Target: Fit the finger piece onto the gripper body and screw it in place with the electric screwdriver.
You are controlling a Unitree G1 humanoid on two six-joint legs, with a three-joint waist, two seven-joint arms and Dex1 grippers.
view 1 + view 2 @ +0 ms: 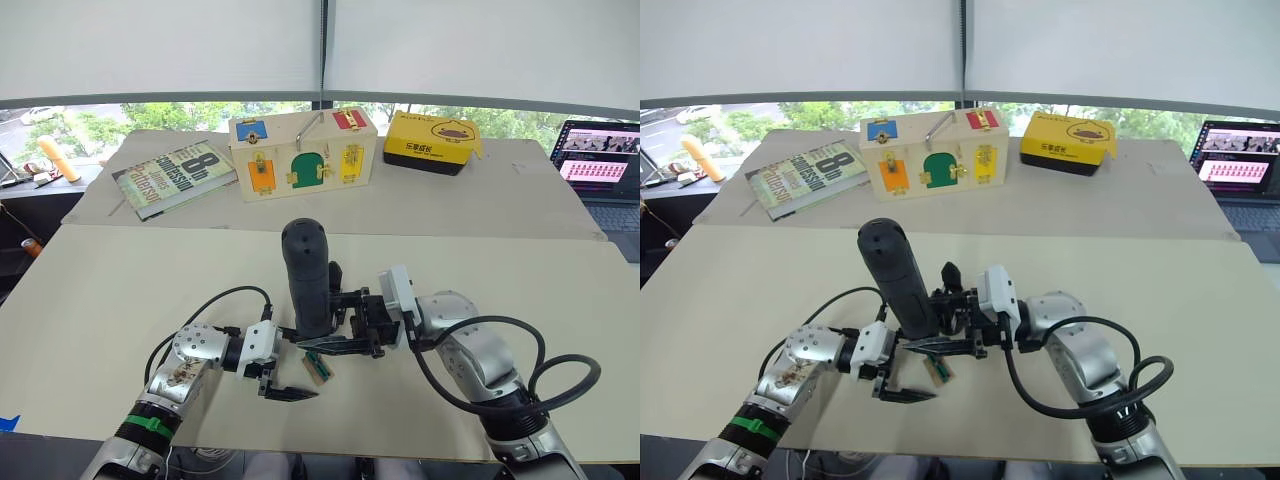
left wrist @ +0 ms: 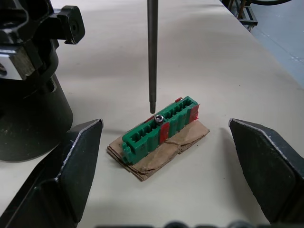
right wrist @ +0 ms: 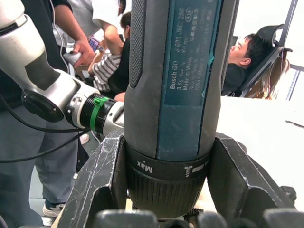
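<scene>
Electric screwdriver [image 3: 176, 95] in right pincer [image 3: 166, 190], label apparently "Bosch GO"

Table [image 1: 120, 290] centre: electric screwdriver [image 1: 305, 275] upright, bit over small block [image 2: 159, 135]
Left of block: left gripper [image 1: 283, 385]
Right: right gripper [image 1: 345, 320]
Behind: box [image 1: 302, 150], book [image 1: 172, 176]

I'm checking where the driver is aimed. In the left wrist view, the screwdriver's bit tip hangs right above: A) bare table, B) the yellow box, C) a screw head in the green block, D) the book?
C: the electric screwdriver points its thin bit straight down at the silver screw head seated in the green block.
</scene>
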